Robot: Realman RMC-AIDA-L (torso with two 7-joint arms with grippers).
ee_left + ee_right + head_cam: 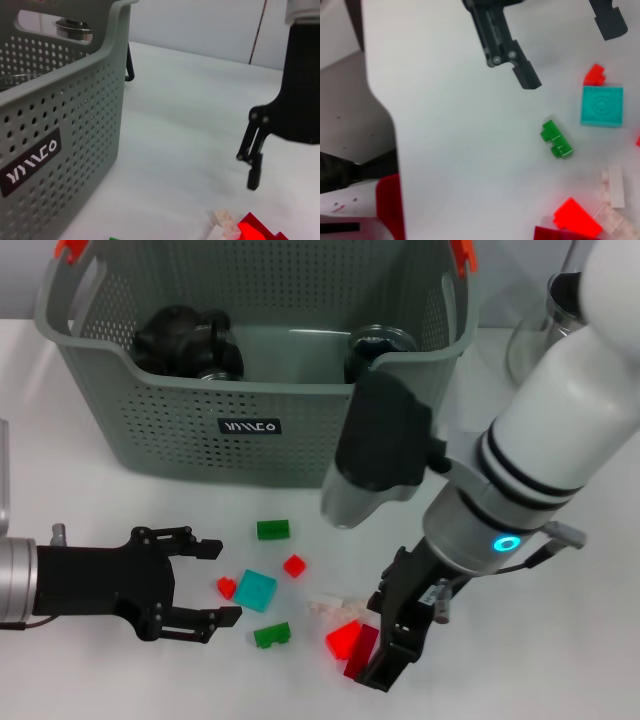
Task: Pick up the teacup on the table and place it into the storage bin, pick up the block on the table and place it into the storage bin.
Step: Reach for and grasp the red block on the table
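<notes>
Several small blocks lie scattered on the white table (90, 480) in my head view, just in front of the storage bin (200, 430), which stands at the far edge and already holds dark objects; I cannot tell if one is the teacup. My left gripper (200, 585) rests low near the front left, fingers spread and empty, pointing at a small red block (226, 588) and a teal square tile (256, 590). My right gripper (385, 645) hangs over a bright red block (343, 639) near the front edge, with a darker red piece touching that block; its fingers look released, holding nothing. One green block lies closer to the bin.

From my left wrist, I see the bin's perforated front wall (60, 165) and label, and my right gripper's black fingers (254, 172) poised above the bright red block and a pale clear brick (223, 222) beside it.

From my right wrist, the left gripper's open fingers (512, 60) show above a green block (556, 140), the teal tile and the red block.

I judge these blocks to be light, rigid plastic with smooth, somewhat slippery faces, so they could squirt out of a skewed pinch. I would grip the red block across two flat parallel sides, low and square, keeping clear of the neighbouring brick.
</notes>
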